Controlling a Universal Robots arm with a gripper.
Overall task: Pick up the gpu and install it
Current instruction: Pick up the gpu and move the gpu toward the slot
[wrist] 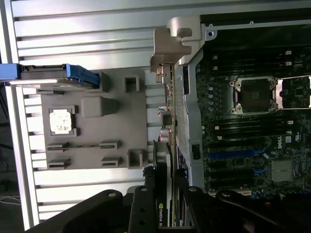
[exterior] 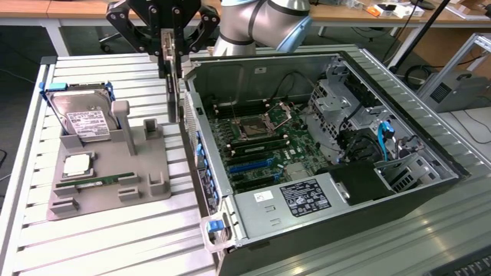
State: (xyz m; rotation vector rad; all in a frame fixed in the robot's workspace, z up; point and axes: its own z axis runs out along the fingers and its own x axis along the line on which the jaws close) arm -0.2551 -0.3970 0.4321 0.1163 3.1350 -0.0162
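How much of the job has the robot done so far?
Done: the pickup. The gripper is shut on the gpu, which hangs upright, clear of the grey tray. In hand: the card is beside the wall of the open computer case. Left: installing it; it is not in the blue slots on the board yet.

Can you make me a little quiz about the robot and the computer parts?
1. True or false: the hand is holding the gpu.
2. Where is the hard drive? A) standing in the grey holder B) in the hand
3. Fill in: the hard drive's side rails are coloured ____.
Key: 1 true; 2 A; 3 blue.
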